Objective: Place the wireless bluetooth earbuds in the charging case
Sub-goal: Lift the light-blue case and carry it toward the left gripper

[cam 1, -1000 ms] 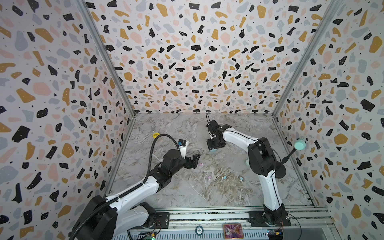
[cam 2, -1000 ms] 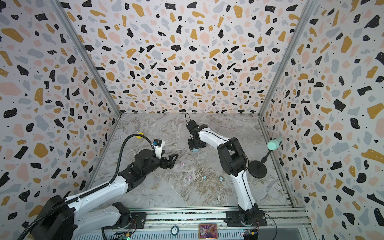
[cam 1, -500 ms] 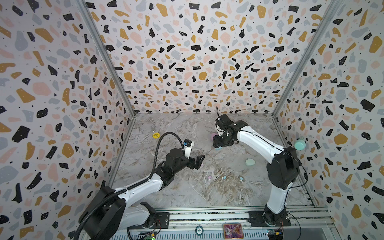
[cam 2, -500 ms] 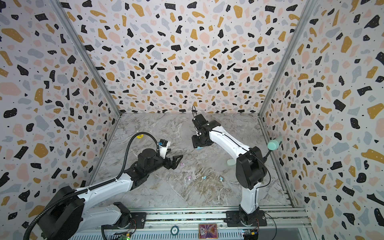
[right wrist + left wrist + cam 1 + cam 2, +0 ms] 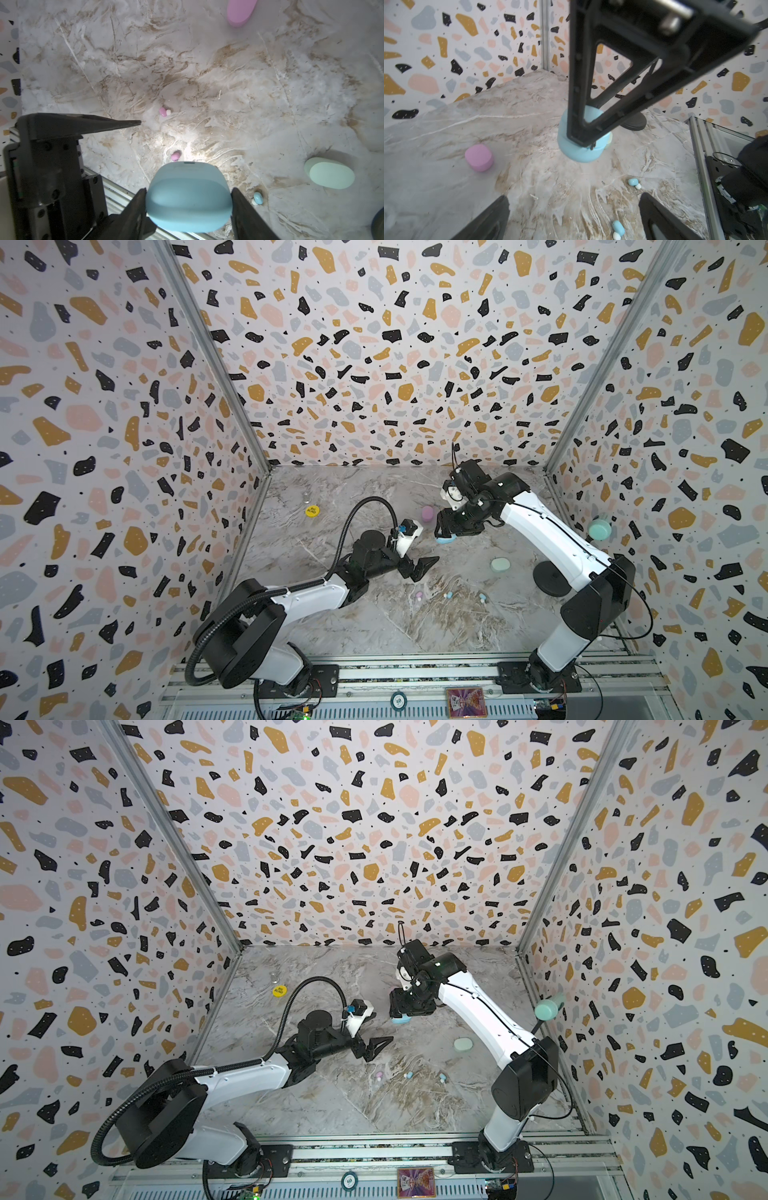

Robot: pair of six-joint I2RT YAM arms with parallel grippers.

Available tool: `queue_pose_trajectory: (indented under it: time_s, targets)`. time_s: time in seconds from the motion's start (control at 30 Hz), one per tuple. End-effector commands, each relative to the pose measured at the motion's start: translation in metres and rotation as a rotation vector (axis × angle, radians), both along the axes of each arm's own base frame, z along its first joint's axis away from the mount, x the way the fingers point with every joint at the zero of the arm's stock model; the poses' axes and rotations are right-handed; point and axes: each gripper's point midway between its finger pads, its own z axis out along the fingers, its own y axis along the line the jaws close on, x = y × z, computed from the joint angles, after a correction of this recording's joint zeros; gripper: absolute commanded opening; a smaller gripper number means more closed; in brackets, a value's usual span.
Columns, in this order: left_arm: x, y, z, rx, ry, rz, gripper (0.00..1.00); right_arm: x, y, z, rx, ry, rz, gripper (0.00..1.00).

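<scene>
My right gripper (image 5: 446, 531) (image 5: 188, 193) is shut on the blue charging case (image 5: 444, 539) (image 5: 188, 197), whose lid looks closed, and holds it above the table's back middle. My left gripper (image 5: 422, 568) (image 5: 573, 196) stands open and empty just in front of the blue charging case (image 5: 579, 149). In front of both lie loose earbuds: a pink earbud (image 5: 419, 595) (image 5: 164, 111), another pink earbud (image 5: 175, 155), and two blue earbuds (image 5: 448, 595) (image 5: 482, 598) (image 5: 618, 227). Mint earbuds do not show.
A pink case (image 5: 427, 512) lies behind the grippers and a mint case (image 5: 500, 564) to the right. A black round stand (image 5: 552, 578) with a mint knob (image 5: 599, 529) is by the right wall. A yellow disc (image 5: 311, 511) lies back left. Patterned walls close three sides.
The right arm's elbow has swung out to the right, and its gripper has drifted slightly right with the blue case. The left gripper has reached further right, staying open.
</scene>
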Motion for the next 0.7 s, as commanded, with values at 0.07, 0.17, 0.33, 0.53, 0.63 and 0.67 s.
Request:
queue_pose_trajectory:
  time_s: [0.07,0.17,0.33,0.53,0.63,0.67]
  targets:
    - [-0.01,-0.02,0.03,-0.05,-0.145,-0.115,0.98,-0.019,0.0,0.035,0.093,0.004,0.0,0.57]
    - [-0.011,-0.024,0.03,-0.049,-0.147,-0.133,0.96,-0.023,0.003,0.038,0.117,0.013,0.004,0.57]
    - [-0.009,-0.026,0.038,-0.082,-0.165,-0.129,0.94,-0.028,0.007,0.038,0.145,0.025,0.007,0.56]
    - [-0.01,-0.029,0.042,-0.103,-0.17,-0.141,0.89,-0.031,0.012,0.04,0.174,0.026,0.013,0.57]
    - [-0.01,-0.031,0.044,-0.105,-0.167,-0.153,0.84,-0.032,0.014,0.039,0.174,0.03,0.018,0.56]
    - [-0.01,-0.031,0.044,-0.105,-0.168,-0.155,0.83,-0.032,0.015,0.038,0.173,0.03,0.019,0.57]
